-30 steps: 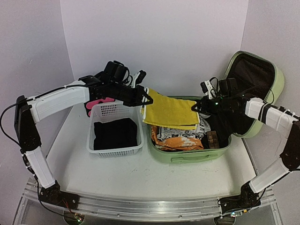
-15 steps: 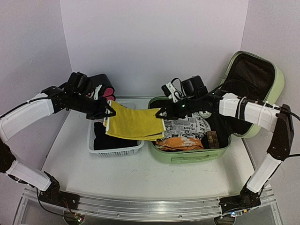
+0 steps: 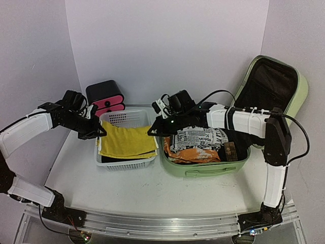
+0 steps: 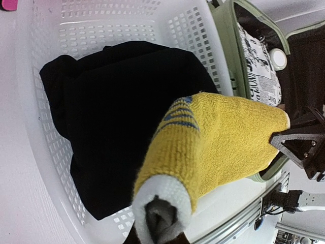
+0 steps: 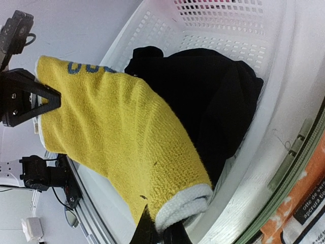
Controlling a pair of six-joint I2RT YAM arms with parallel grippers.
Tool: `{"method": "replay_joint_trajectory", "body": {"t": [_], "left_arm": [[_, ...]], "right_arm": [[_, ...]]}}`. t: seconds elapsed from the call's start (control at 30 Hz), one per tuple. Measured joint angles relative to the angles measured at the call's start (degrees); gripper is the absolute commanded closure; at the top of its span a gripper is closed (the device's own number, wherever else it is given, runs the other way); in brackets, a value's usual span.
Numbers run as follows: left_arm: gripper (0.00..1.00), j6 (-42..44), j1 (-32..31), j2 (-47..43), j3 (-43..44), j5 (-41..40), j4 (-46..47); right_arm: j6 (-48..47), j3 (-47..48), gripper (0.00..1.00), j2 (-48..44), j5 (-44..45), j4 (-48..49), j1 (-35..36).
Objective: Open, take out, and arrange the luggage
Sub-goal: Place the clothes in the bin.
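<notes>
The luggage [image 3: 207, 171], a light-green suitcase, lies open at the right with its lid [image 3: 300, 94] propped up. A yellow towel [image 3: 127, 141] with white edging hangs stretched over the white basket [image 3: 124, 117]. My left gripper [image 3: 98, 134] is shut on the towel's left end and my right gripper [image 3: 154, 130] on its right end. In the left wrist view the towel [image 4: 223, 134] bunches at my gripper [image 4: 160, 230]. The right wrist view shows the towel [image 5: 111, 134] pinched at my gripper [image 5: 163, 235]. A black garment [image 4: 111, 117] lies in the basket underneath.
A black drawer box with pink fronts [image 3: 105, 96] stands behind the basket. In the suitcase lie a newspaper-print cloth [image 3: 200, 138], an orange cloth [image 3: 195, 154] and a small brown item [image 3: 231, 150]. White walls close in the back and both sides.
Both arms have swung left and down, carrying the yellow towel from above the suitcase to over the basket. Both grips stayed shut.
</notes>
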Motion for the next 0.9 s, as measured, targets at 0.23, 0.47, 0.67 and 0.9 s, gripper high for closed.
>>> {"method": "replay_joint_trajectory", "body": {"t": [0.23,0.47,0.67,0.9], "left_arm": [[1.0,2.3,1.2,6.9,-1.5,-1.5,2.9],[0.9,3.6,1.2,13.1,-2.0,-4.2,5.2],[0.43,4.7,1.2,13.4,-2.1,-7.1,5.6],[0.28,6.1,1.2,7.6,0.6,-10.4,1.3]], "right_arm": [[0.3,5.8,1.0,7.9,2.4,0.5,0.0],[0.4,9.4,0.89,12.7,4.3,0.5,0.0],[0.3,9.6,0.56,12.7,7.3,0.7,0.0],[-1.1,5.9,0.41,7.6,12.1,0.5,0.1]]}}
